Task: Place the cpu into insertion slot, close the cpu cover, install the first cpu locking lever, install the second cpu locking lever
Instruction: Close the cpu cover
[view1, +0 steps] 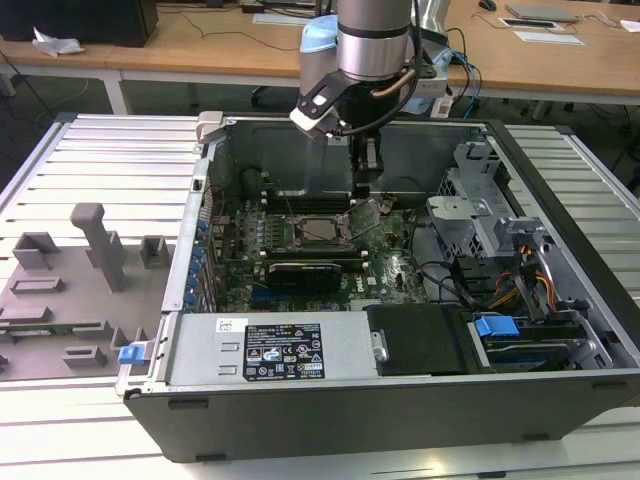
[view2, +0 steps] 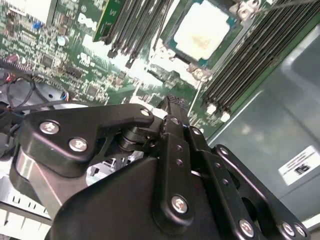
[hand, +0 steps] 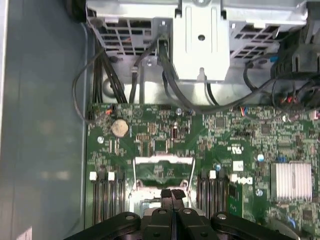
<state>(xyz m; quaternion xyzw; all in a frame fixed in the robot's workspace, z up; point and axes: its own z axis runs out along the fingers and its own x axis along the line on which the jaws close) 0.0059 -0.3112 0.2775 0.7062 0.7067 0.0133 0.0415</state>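
Fingers (hand: 167, 194) pinched together, empty, near cpu (view2: 202, 32) in insertion slot (view1: 296, 231).

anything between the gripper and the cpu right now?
Nothing visible. In the second wrist view the cpu lies flat with its silver top bare. Only open air above the motherboard separates it from the gripper.

cpu (view2: 202, 31) cut by edge, cpu cover (hand: 162, 159) partly behind fingers (hand: 165, 195)
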